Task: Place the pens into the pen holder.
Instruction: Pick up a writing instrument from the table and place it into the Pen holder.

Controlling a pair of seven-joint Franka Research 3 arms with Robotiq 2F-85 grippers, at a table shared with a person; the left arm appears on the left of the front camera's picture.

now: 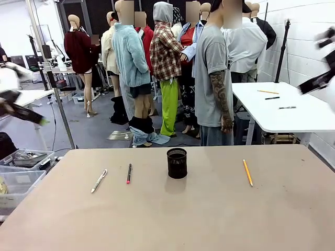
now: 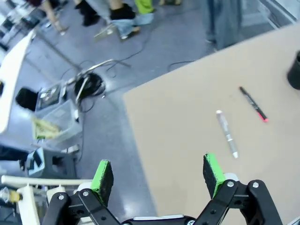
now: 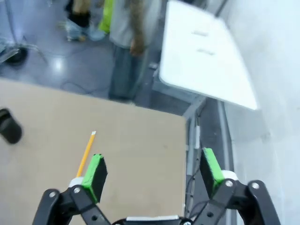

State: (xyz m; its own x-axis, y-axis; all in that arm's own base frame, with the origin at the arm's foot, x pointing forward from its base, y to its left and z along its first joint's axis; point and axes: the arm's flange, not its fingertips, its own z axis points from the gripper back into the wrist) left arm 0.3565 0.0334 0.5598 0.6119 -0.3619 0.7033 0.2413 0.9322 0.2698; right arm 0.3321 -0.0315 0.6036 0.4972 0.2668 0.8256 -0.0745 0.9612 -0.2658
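The black mesh pen holder stands upright mid-table, and is also at the edge of the wrist views. Left of it lie a white-silver pen and a black pen with pink ends. An orange-yellow pencil lies to its right. My left gripper hangs open over the table's left edge, empty, and shows blurred in the front view. My right gripper is open and empty above the table's right edge, well to the right of the pencil.
A person stands at the far side, hands down. A white table with a few pens on it is at the back right. Plastic bins sit on the floor left of the table.
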